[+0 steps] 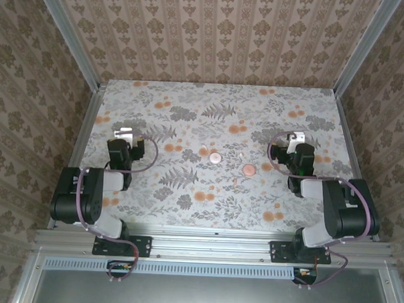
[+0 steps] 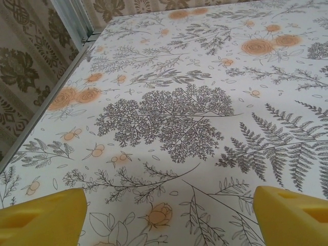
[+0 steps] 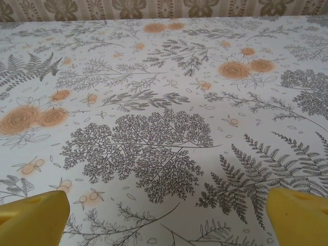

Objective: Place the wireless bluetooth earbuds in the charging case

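Earbuds (image 1: 243, 156), tiny white bits, lie by the pink discs (image 1: 216, 157) between the left gripper (image 1: 124, 132) and right gripper (image 1: 295, 137), both spread apart

A table (image 1: 123, 108) covered in a pale print of grey ferns and orange flowers. Near its middle lie two small round pinkish discs, well apart from the edges: the left disc (image 1: 216, 157) sits slightly farther back and the right disc (image 1: 249, 170) slightly nearer. Tiny whitish earbuds (image 1: 242, 156) lie near the discs, too small to make out clearly.
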Controlling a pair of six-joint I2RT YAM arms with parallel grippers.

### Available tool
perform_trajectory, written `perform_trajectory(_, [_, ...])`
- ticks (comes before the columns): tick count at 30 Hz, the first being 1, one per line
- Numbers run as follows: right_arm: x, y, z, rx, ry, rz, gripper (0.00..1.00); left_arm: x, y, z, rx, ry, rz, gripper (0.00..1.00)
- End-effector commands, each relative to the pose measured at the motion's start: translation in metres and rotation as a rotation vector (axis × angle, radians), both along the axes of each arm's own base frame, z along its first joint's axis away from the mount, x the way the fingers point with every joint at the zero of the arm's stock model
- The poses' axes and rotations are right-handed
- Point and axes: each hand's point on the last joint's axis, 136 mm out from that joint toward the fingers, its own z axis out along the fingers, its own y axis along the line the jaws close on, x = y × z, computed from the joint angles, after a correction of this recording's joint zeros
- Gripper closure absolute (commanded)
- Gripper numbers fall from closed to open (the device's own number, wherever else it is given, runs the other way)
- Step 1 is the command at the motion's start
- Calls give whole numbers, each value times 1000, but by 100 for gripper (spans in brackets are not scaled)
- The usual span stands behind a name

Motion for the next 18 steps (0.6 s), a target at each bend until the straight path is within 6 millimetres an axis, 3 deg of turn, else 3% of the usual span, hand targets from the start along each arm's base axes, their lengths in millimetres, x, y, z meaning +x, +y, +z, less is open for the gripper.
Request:
perform_trajectory(1, [-1,2,29,51,43,-9,0,10,-7,36,68,-2,-2,14])
perform_trajectory(5, [-16,0,43,146,222,-115,0,18,-32,64,116,26,-62,14])
perform_trajectory(9, [-44,6,54,231,381,-220,0,23,-61,87,51,102,-124,14])
perform_trajectory(14, [-77,43,70,218,510,-154,0,9,-103,108,-23,208,-252,13])
perform_trajectory(18, [-91,74,78,173,611,-66,0,-7,-115,104,-146,339,-256,13])
